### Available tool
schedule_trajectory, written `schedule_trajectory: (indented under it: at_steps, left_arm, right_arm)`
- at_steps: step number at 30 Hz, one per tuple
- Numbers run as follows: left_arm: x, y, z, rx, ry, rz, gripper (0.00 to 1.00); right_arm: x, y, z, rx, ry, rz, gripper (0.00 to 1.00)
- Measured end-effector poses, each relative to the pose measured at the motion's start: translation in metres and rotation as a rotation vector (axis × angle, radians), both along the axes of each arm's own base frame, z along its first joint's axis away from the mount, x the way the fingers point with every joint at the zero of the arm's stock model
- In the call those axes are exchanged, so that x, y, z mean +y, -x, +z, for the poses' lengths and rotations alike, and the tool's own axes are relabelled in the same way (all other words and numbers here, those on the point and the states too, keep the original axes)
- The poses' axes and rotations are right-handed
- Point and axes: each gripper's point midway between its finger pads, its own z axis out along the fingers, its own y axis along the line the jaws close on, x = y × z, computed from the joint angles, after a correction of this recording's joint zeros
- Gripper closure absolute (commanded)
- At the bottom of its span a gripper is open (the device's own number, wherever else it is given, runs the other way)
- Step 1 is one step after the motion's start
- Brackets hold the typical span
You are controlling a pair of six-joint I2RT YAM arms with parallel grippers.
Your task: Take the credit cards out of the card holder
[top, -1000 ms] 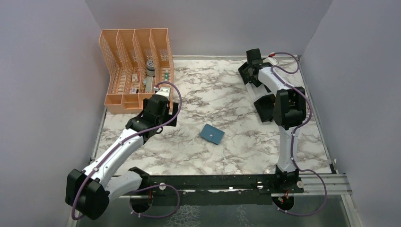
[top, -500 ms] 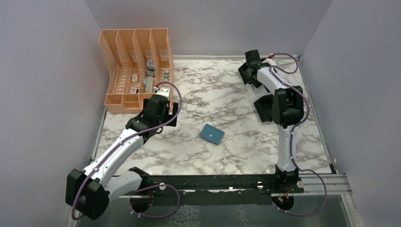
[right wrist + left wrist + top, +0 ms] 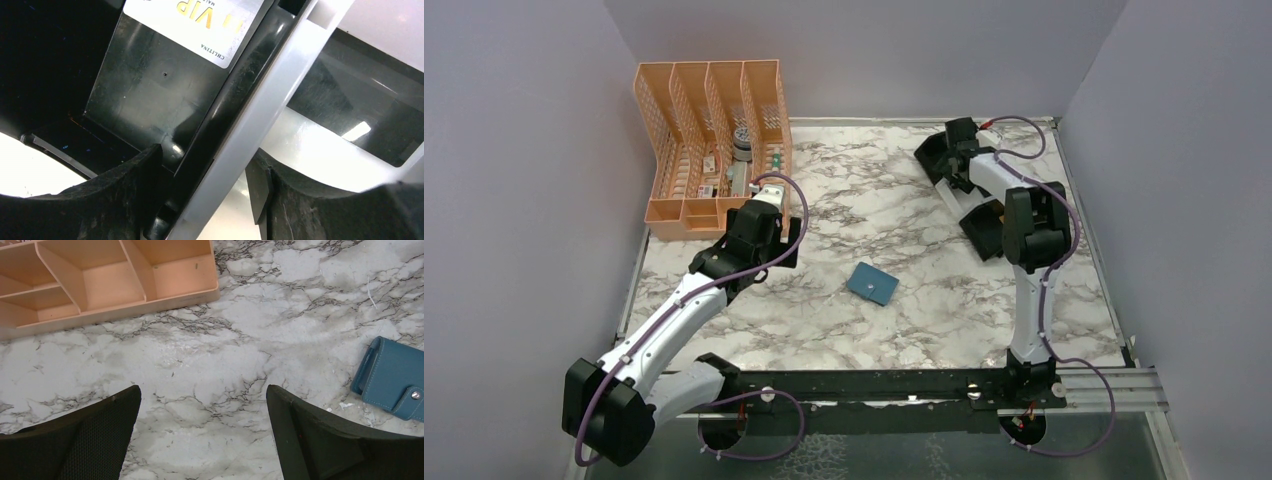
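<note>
card holder [image 3: 871, 284]: 1 — card [image 3: 200, 25]: 1 — tray [image 3: 250, 115]: 1 — orange rack [image 3: 684, 214]: 1

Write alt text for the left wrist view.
A closed teal wallet with a snap lies on the marble table at the right edge, just past one of two black fingers spread wide with nothing between them. The base of a peach organizer fills the top left.

Teal-blue on the card holder [image 3: 395, 375], with a small silver stud; white marble veined in grey and black across the table [image 3: 894, 215]. Peach-orange with a fine lattice on the desk organiser [image 3: 709, 130], glossy black and white on the tray [image 3: 140, 100]. Silver-white with gold lettering on the card [image 3: 200, 25], white with black joints on the left arm [image 3: 669, 325] and the right arm [image 3: 1027, 310].
</note>
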Motion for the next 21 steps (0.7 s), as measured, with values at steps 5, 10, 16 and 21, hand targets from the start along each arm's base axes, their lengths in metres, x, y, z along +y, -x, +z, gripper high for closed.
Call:
schedule_trajectory:
  at_steps: [5, 10, 16, 21]
  left_arm:
    - [0.000, 0.000, 0.000, 0.001, 0.000, 0.000, 0.01]
    - [-0.002, 0.001, -0.003, 0.013, 0.001, -0.008, 0.01]
    - [-0.006, 0.002, -0.012, 0.048, 0.002, -0.027, 0.01]
    - [-0.006, 0.002, -0.012, 0.051, 0.001, -0.027, 0.01]
  right_arm:
    - [0.014, 0.012, 0.000, 0.010, -0.008, 0.117, 0.37]
    - [0.044, 0.032, 0.003, 0.023, -0.005, 0.255, 0.36]
    - [0.080, 0.048, 0.002, 0.045, 0.004, 0.398, 0.36]
    - [0.112, 0.065, 0.004, 0.052, 0.037, 0.535, 0.36]
